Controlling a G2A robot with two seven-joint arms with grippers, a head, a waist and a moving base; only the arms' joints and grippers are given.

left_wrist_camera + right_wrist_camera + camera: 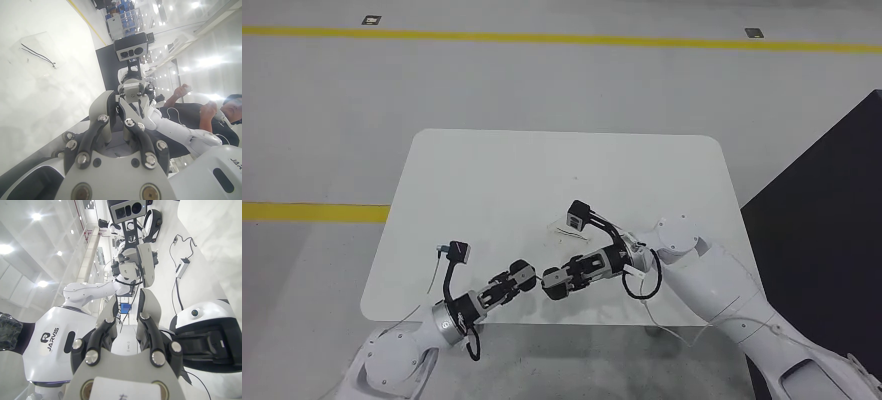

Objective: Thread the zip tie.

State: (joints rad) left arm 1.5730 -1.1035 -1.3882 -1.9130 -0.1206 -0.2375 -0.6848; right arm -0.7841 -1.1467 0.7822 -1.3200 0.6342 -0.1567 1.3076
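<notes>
You are holding the right claw (128, 295) spread, the left claw (115, 95) shut, while the likely light, springy zip ties (38, 55) are lying beyond both, best pinched near the head.

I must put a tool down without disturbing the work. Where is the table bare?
The far half of the table, beyond the zip ties, is bare. The near edge is crowded: the left gripper and right gripper face each other there.
</notes>
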